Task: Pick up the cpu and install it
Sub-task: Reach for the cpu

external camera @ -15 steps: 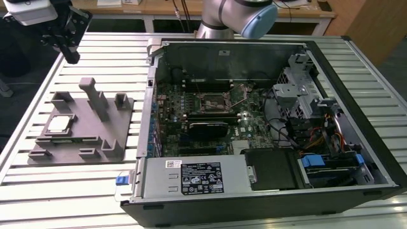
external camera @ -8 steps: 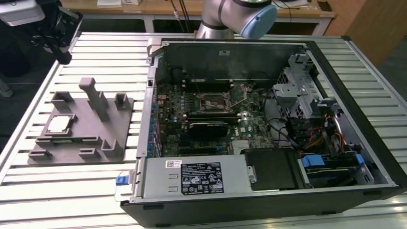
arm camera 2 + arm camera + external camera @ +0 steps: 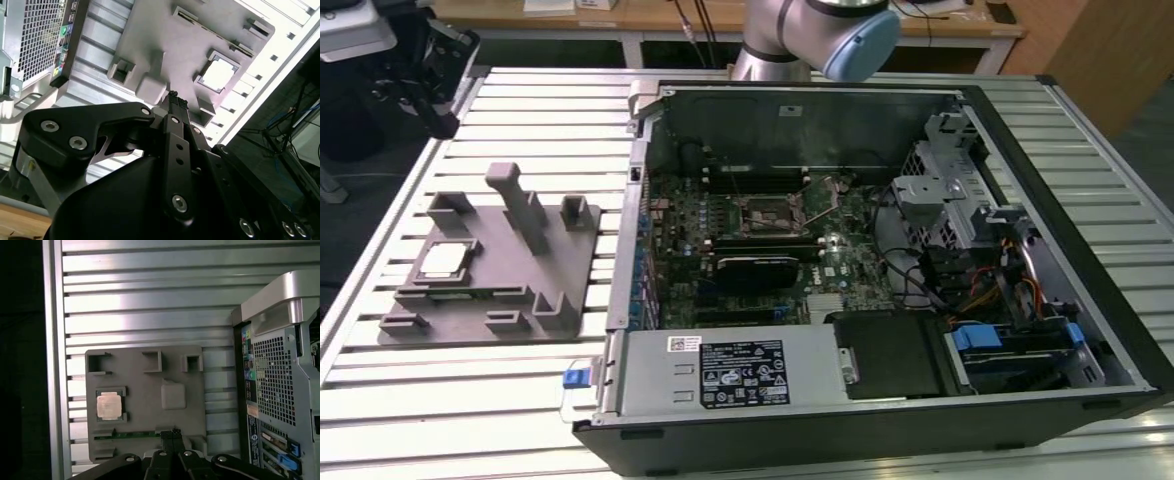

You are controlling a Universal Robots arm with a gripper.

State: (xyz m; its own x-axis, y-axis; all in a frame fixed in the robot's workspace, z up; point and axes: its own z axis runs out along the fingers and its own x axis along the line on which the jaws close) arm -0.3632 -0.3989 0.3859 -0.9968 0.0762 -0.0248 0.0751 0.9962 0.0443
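Within fixture [image 3: 150,385] pocket, cpu [image 3: 109,406]; gripper [image 3: 173,433] apart.

One cpu [image 3: 442,262], one grey fixture [image 3: 496,288], one open computer case [image 3: 881,435] — one robot arm [image 3: 790,38]

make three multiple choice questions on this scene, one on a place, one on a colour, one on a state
1. In the exterior view, where is the cpu?
a) left of the case
b) inside the case
c) right of the case

2. What colour is the fixture?
a) blue
b) grey
c) red

3. What state is the cpu in?
a) seated on the motherboard
b) standing on edge
c) lying flat in the fixture

Answers:
1 a, it sits on the fixture at the exterior view's left, outside the case.
2 b, the whole block with its posts is plain grey.
3 c, it lies flat in a square recess, with the pincer apart from it.
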